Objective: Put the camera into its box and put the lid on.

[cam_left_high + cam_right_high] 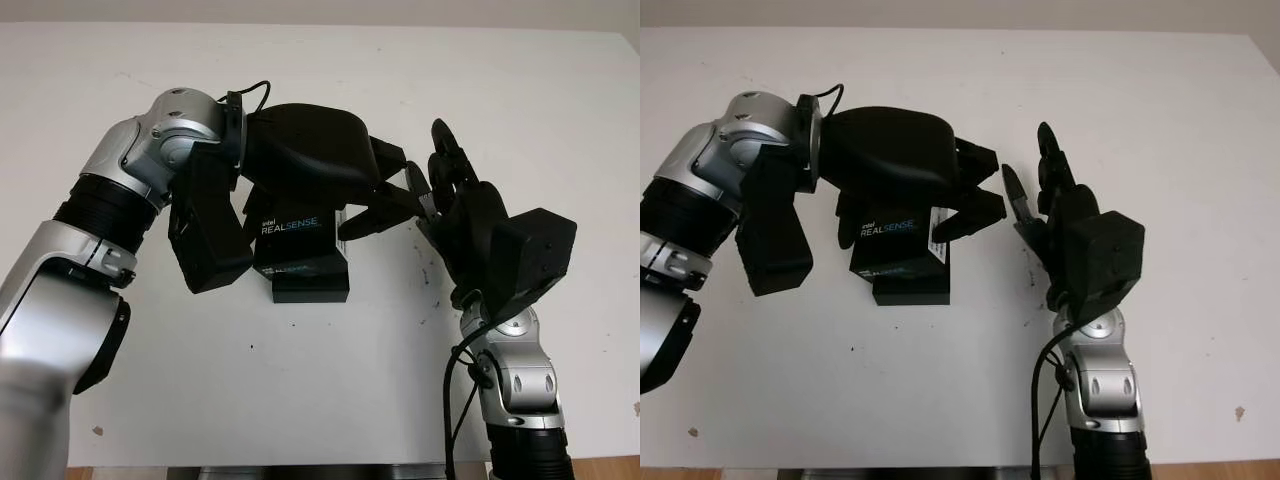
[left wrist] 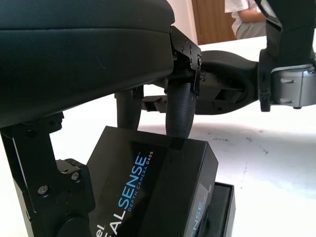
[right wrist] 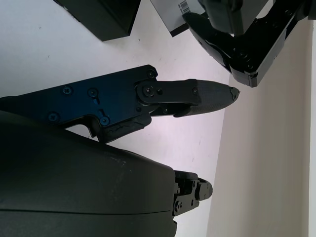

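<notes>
A black lid printed "intel REALSENSE" sits tilted on top of the black box base at the middle of the white table. My left hand reaches over it from the left and is shut on the lid. In the left wrist view two ribbed fingers press the lid's far edge, and the base's rim shows beside it. The lid hides the inside of the base. My right hand is open and upright, just right of the box and apart from it.
The left forearm's black wrist block hangs just left of the box. The table's front edge runs along the bottom. There is free table surface behind and to the right. A wooden door and a person are far behind.
</notes>
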Robot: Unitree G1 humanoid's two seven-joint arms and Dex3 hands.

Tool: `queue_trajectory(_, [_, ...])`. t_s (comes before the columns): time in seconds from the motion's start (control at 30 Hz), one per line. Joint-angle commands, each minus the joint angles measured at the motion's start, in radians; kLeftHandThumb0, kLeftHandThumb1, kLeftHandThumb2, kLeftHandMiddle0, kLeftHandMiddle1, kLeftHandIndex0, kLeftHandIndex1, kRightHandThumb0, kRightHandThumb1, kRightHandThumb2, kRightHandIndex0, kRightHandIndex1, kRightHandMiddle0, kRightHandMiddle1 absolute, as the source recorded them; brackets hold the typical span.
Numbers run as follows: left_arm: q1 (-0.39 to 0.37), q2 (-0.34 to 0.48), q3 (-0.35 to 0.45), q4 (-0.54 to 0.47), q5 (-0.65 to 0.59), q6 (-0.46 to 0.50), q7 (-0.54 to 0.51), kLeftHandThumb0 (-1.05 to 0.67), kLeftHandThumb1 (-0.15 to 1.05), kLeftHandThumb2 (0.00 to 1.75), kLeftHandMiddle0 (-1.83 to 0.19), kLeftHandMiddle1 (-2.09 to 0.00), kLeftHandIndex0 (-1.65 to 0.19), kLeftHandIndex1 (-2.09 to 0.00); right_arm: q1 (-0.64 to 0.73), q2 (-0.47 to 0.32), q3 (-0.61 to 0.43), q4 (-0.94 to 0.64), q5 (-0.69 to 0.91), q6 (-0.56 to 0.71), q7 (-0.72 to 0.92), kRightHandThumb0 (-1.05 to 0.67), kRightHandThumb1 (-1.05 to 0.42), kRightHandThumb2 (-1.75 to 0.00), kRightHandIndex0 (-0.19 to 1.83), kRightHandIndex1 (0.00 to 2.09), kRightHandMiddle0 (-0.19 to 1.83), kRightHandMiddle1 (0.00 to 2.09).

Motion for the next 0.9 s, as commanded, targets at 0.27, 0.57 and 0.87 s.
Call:
queue_trajectory(0.27, [-0.009, -0.015, -0.041, -0.023, -0.125, 0.103, -0.133, -0.31, 1.05, 0.26, -0.52, -2.09, -0.21, -2.09, 0.010, 0.015, -0.004, -0.013, 0.008, 0.005, -0.007, -0.68, -1.05, -0.33, -0.05, 0.05, 0.06, 0.06])
queue_trajectory(0.57, [0.041, -0.007, -0.035, -0.150, -0.267, 0.323, -0.333, -0.30, 1.05, 0.28, -0.56, -2.09, -0.27, -2.09, 0.005, 0.016, -0.005, -0.008, 0.011, 0.003, -0.014, -0.69, -1.05, -0.32, -0.04, 0.05, 0.07, 0.06])
queue_trajectory(0.87, [0.073, -0.016, -0.020, -0.209, -0.305, 0.405, -0.377, -0.31, 1.05, 0.29, -0.65, -2.09, -0.30, -2.09, 0.004, 0.016, 0.004, 0.001, -0.002, -0.009, -0.017, -0.67, -1.05, -0.34, -0.03, 0.06, 0.07, 0.06])
